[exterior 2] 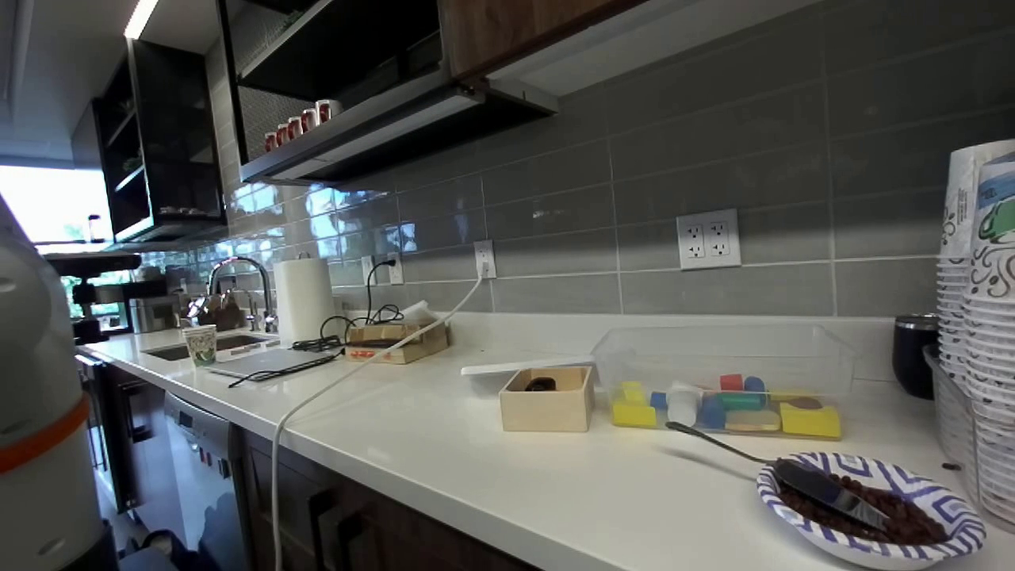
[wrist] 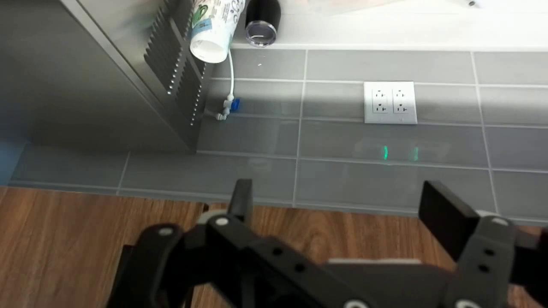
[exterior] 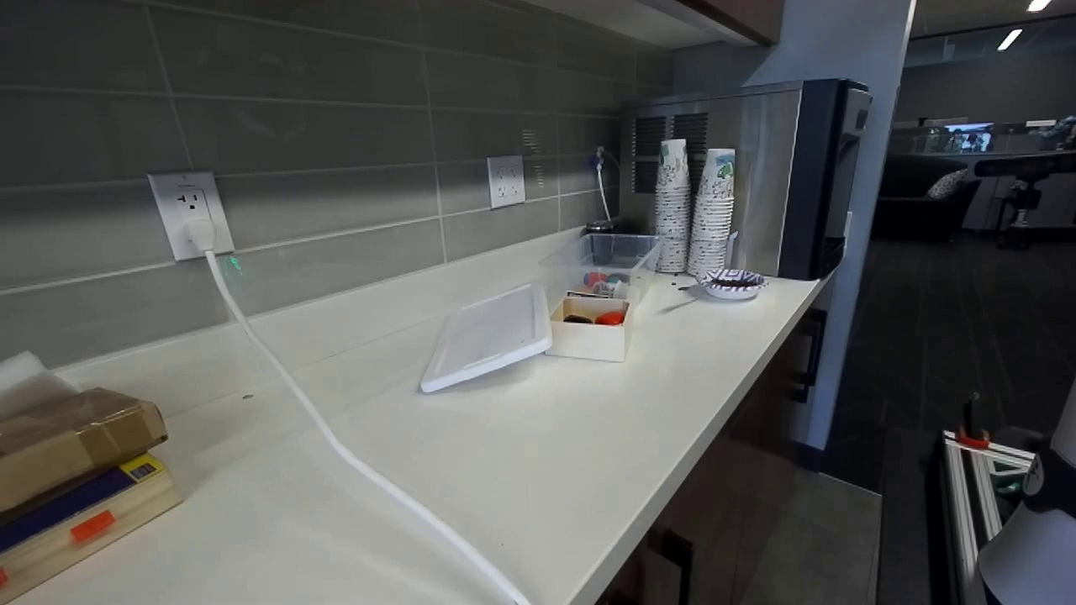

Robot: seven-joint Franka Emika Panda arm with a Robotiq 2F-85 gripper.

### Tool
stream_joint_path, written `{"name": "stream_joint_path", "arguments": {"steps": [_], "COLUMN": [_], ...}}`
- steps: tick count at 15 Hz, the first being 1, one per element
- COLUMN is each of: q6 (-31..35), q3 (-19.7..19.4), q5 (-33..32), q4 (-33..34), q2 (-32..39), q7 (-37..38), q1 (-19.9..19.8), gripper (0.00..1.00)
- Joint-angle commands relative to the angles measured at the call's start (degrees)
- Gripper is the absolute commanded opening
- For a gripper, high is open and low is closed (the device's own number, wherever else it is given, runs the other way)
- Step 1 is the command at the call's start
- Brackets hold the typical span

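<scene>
"Brown wood panelling runs behind the claw in the wrist view, nearest thing to it in that frame. Touching?"

"Can't tell. Claw spread wide, black pads well apart, wood and grey tile wall showing through the gap."

"Past the fingertips?"

"Wall outlet, well apart from them. Paper cups and a dark tumbler farther from the claw, toward the view's upper left."

"Anything else that side of the claw?"

"Vented metal machine, near the cups, large in frame."
</scene>
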Motion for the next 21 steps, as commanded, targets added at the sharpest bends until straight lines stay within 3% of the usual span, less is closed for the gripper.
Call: {"name": "stream_joint_path", "arguments": {"steps": [1,5,6,10,15,21], "q6": [-1.87,-2.13,-2.84,-6.49,-8.77,-7.9], "q3": [-3.7,-5.27,-7.12,-10.36,-12.74,-12.74], "q5": [5.91,13.31,15.08,23.22,33.51,41.63], "q4": [7.28,10.96,12.34,17.46,23.58,28.38], "q2": [5.72,10.05,11.28,17.03,24.18,29.25], "q7": [-4.22,-8.17,-9.42,-13.81,-14.77,-12.29], "q1": [1.14,0.47,1.86,1.34,-1.81,-7.44], "gripper": [1.0,1.0,1.0,1.0,1.0,1.0]}}
